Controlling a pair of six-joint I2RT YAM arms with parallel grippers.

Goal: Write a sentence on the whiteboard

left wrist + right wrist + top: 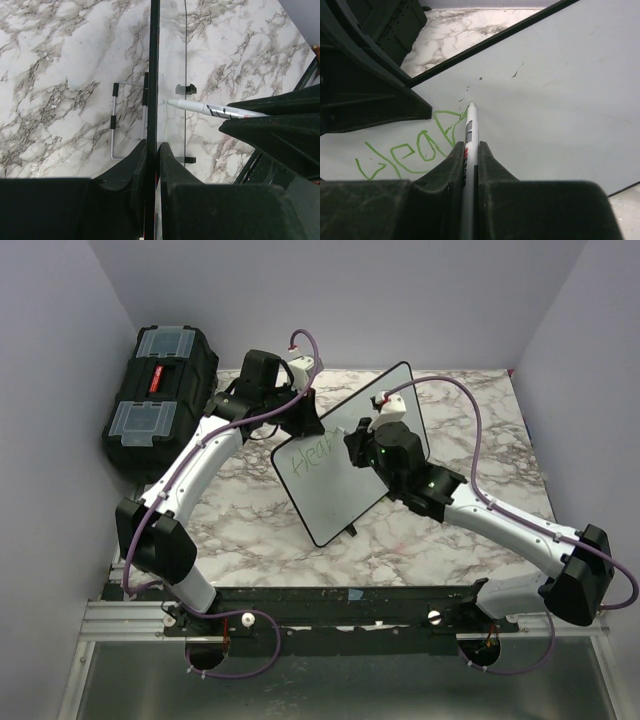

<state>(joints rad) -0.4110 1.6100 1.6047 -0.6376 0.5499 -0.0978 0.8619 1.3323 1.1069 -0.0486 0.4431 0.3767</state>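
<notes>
One whiteboard point(345, 502), one marker point(469, 120), one toolbox point(160, 390), one sentence point(312, 458) line, two tools: left tool point(153, 144), right tool point(470, 145).

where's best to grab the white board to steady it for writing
Grip the flat white rectangular whiteboard by its thin top edge, coming edge-on from above the green handwritten sentence. It stands tilted, so only the rim fits a pincer; the left pincer straddles it there, clear of the writing.

On the whiteboard point(345, 495) I read the green writing point(412, 150) as "Hea", then a fourth letter beside the marker point(469, 131) tip that I can't settle. The marker's red and black label is too blurred to read. So is the red label point(159, 380) on the toolbox point(190, 368).
</notes>
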